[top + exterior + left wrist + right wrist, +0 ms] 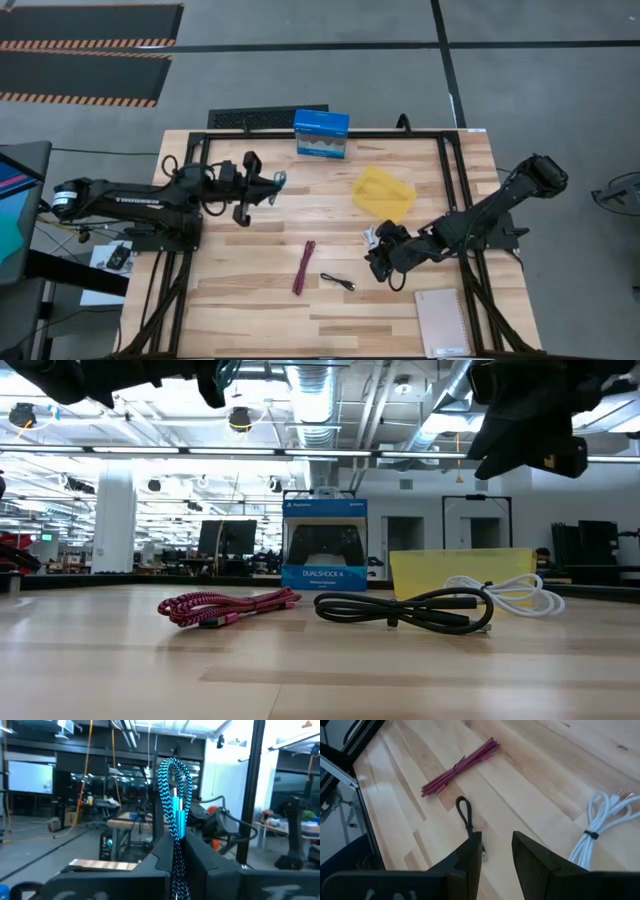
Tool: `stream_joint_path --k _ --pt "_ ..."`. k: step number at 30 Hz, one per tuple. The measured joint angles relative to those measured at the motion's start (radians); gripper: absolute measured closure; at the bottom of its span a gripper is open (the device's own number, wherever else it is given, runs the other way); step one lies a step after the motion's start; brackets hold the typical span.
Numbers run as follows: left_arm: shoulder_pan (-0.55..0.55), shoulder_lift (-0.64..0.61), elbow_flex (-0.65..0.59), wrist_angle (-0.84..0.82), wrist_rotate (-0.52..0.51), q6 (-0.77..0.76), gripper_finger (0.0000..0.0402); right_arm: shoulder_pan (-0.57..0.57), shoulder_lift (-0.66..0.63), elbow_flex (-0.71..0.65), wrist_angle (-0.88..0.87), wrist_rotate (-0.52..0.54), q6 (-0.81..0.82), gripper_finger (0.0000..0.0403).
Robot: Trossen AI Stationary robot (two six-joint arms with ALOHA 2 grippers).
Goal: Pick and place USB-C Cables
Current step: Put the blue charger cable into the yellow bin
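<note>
Left gripper (176, 852) clenched on teal cable (175, 785) | right gripper (496, 851) released, empty, over black cable (466, 816) | blue box (324, 545) beyond: "DUALSHOCK 4"

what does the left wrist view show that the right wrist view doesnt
Only the left wrist view: the teal cable, shut in the left gripper. Only the right wrist view: the maroon cable, black cable and white cable lying on the table past the open right gripper. Shared: each shows its own dark fingers.
</note>
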State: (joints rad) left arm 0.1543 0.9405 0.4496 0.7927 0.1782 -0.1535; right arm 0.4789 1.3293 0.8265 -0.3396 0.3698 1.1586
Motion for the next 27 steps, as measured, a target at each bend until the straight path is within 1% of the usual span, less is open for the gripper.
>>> stream_joint_path --k 4,6,9,12,16,18,21,24,25,27 --pt "0.0 0.038 0.0 0.029 -0.038 0.006 0.0398 -0.012 0.0 0.0 0.023 0.0 -0.051 0.0269" --pt "0.004 0.084 0.002 0.083 -0.053 0.007 0.0398 -0.021 0.0 0.0 0.035 0.0 -0.08 0.0269" --pt "0.026 0.172 0.048 0.163 -0.036 0.004 0.0398 -0.04 0.0 0.0 0.044 0.0 -0.097 0.0269" --pt "0.052 0.278 0.125 0.173 0.017 0.0 0.0398 -0.059 0.0 0.0 0.051 0.0 -0.096 0.0269" --pt "0.077 0.43 0.258 0.175 0.111 -0.011 0.0398 -0.08 0.0 0.0 0.138 0.001 -0.094 0.0269" --pt "0.086 0.505 0.33 0.176 0.161 -0.017 0.0398 -0.09 -0.001 0.0 0.188 0.024 -0.094 0.0269" --pt "0.097 0.626 0.434 0.246 0.226 -0.049 0.0397 -0.088 -0.022 0.0 0.216 0.068 -0.103 0.0269" --pt "0.117 0.745 0.534 0.34 0.295 -0.128 0.0397 -0.075 -0.061 0.0 0.168 0.089 -0.115 0.0269" --pt "0.126 0.784 0.566 0.363 0.314 -0.16 0.0397 -0.065 -0.079 0.0 0.138 0.11 -0.12 0.0269" --pt "0.137 0.856 0.623 0.391 0.351 -0.224 0.0397 -0.04 -0.136 0.0 0.071 0.184 -0.153 0.0269"
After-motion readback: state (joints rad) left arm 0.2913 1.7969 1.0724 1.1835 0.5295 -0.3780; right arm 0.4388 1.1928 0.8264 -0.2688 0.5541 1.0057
